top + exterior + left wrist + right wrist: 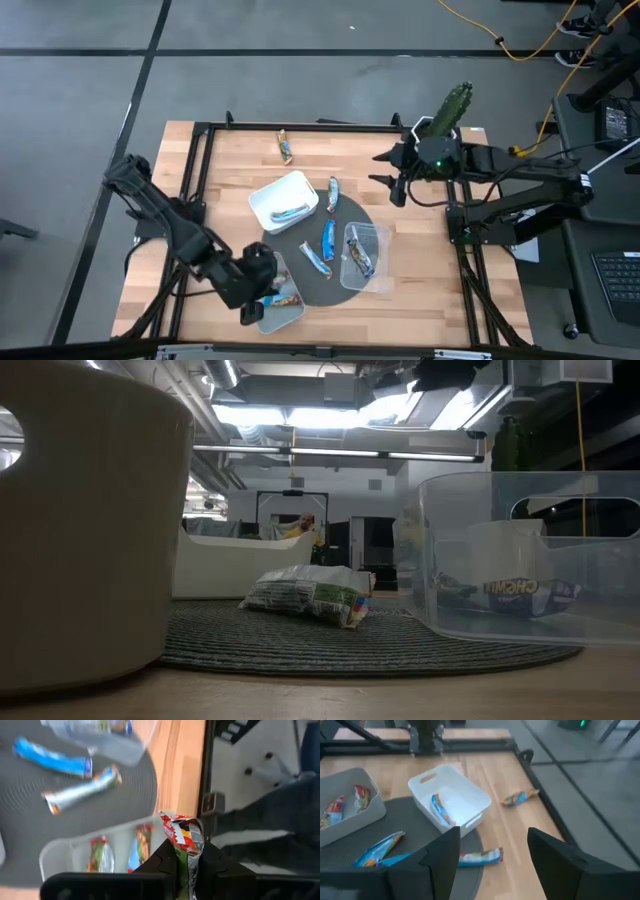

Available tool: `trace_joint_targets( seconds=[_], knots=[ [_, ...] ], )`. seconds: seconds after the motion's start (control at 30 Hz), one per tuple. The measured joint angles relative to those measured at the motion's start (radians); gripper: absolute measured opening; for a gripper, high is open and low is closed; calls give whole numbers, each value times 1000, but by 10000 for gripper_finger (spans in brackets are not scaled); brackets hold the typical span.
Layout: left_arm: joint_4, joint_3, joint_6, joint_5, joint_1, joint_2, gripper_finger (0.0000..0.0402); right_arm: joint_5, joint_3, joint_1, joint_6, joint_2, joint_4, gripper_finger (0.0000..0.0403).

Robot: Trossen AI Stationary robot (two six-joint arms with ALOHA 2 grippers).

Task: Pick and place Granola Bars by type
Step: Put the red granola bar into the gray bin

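Observation:
My left gripper (186, 865) is shut on a red and green wrapped bar (184, 836), at the near tub (290, 308) by the table's near edge. That tub holds two red-brown bars (101, 861). Two blue bars (327, 238) lie flat on the round grey mat (345, 292). One blue bar (440, 810) lies in the white tub (285, 200). More bars sit in the clear tub (362, 255). Loose bars lie on the wood at the far edge (285, 147) and beside the white tub (333, 192). My right gripper (392, 178) is open, raised over the table's far right part. My left gripper pinches the red and green bar between its two fingers (160, 862). The bar lies along the fingers, and its crimped end (181, 827) sticks out past the fingertips. It is lifted clear, over the near tub's edge (125, 827).
The black frame rail (200, 130) runs around the wooden table. In the low view a green wrapped bar (310, 595) lies on the mat between the white tub (90, 520) and the clear tub (520, 555). Bare wood shows at the table's left and near right.

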Motion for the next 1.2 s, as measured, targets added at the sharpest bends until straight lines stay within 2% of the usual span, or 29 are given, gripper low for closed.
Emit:
trace_joint_targets(
  seconds=[0.23,0.47,0.73,0.87,1.1,1.2],
  knots=[
    [-38,0,-12,93,38,74,23,2,16,-24,-13,6,9,233],
    [-108,0,-9,239,102,151,26,-6,16,-23,-13,9,6,233],
    [-122,0,-32,249,127,158,41,-6,16,-23,-19,9,1,233],
    [-130,0,-43,291,137,158,75,-7,16,-23,-41,9,-3,233],
    [-213,0,-87,325,141,157,169,-16,16,-44,-19,12,-11,233],
    [-260,0,-131,342,152,142,195,-119,16,-91,49,33,-10,233]
  ],
)
